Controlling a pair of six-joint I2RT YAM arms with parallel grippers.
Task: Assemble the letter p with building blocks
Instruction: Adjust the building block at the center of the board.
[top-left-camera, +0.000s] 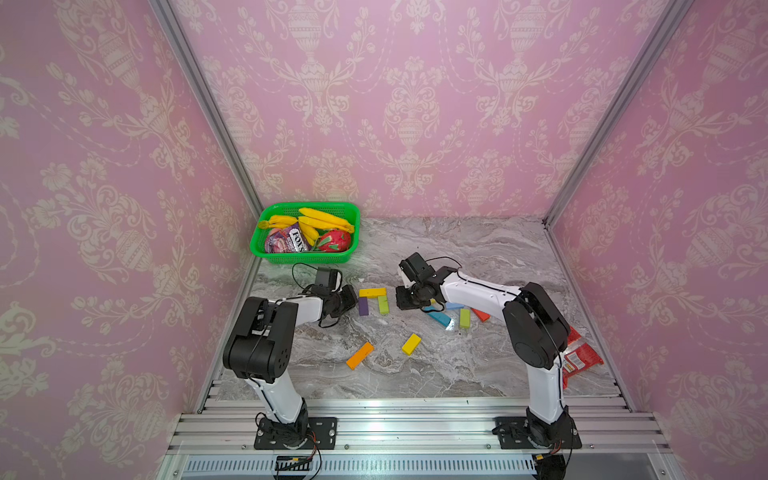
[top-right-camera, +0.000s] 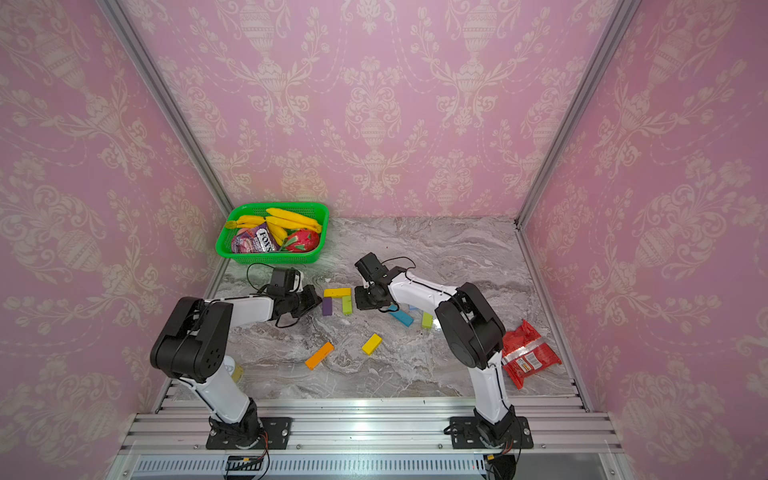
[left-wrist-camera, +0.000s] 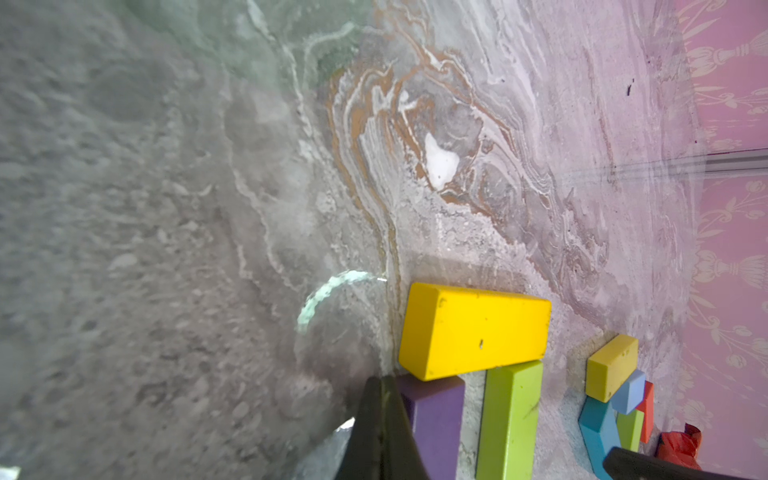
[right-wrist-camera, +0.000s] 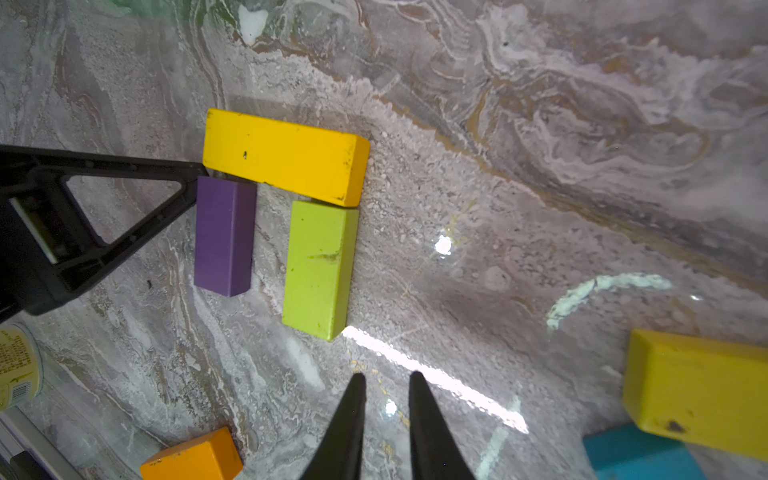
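**Left gripper set against the purple block, letter half built**

The left gripper (right-wrist-camera: 193, 172) is shut and empty. Its tip rests against the purple block (right-wrist-camera: 224, 237), at the corner where that block meets the yellow block (right-wrist-camera: 282, 156). The purple block lies straight ahead of the tip, with its long axis crosswise to the fingers. A sideways nudge therefore looks likely, and the left arm is nearer. The yellow block caps the purple block and the green block (right-wrist-camera: 320, 266), which run side by side with a gap between them. The right gripper (right-wrist-camera: 386, 376) is narrowly parted and holds nothing. The green block's near end lies just ahead of its tips, lengthwise to them. A teal block (top-left-camera: 439, 318) and other spares lie behind it.
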